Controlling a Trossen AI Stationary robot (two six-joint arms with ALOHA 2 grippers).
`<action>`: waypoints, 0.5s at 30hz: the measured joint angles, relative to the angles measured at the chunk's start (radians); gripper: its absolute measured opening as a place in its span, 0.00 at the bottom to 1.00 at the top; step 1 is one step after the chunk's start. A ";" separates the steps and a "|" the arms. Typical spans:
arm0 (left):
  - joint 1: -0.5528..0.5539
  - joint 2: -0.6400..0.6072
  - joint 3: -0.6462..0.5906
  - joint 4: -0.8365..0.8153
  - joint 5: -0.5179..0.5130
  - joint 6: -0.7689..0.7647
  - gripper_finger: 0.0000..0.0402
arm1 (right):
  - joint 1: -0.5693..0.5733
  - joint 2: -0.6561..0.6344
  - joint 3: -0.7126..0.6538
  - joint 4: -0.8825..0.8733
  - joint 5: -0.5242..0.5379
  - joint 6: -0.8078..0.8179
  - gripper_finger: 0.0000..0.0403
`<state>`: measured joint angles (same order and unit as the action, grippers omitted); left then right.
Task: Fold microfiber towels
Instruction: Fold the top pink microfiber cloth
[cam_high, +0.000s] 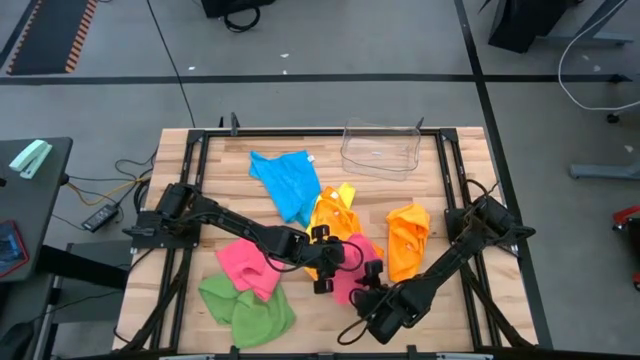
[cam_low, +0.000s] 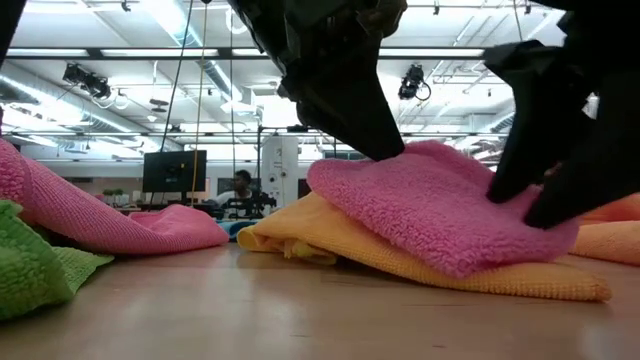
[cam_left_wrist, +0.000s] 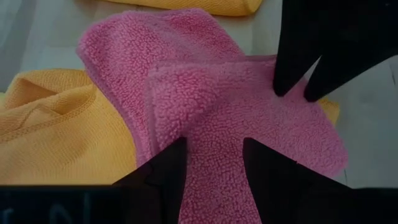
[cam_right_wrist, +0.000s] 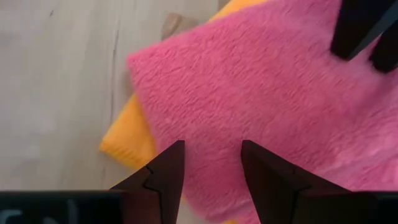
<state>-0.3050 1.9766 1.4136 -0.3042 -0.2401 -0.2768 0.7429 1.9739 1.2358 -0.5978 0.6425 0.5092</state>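
Low in the frame's centre, the left gripper (cam_high: 324, 260) and right gripper (cam_high: 371, 283) were each part open at the pink towel (cam_high: 350, 280) lying over the yellow towel (cam_high: 328, 215).

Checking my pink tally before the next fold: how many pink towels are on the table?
2. One pink towel lies at the front left, beside the green ones; the other pink towel sits mid-table on a yellow-orange cloth, between both grippers. Others could be hidden underneath.
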 joint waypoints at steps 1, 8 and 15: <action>0.000 0.000 0.000 0.000 0.000 0.000 0.41 | 0.000 0.000 0.000 -0.005 -0.010 0.008 0.42; -0.004 -0.001 0.000 -0.003 0.000 0.008 0.41 | -0.024 0.000 0.000 -0.028 -0.015 0.004 0.42; -0.051 -0.039 0.002 -0.042 -0.001 0.238 0.41 | -0.026 -0.004 0.000 -0.060 -0.007 -0.060 0.42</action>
<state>-0.3564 1.9373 1.4154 -0.3463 -0.2409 -0.0387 0.7170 1.9697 1.2358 -0.6580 0.6355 0.4489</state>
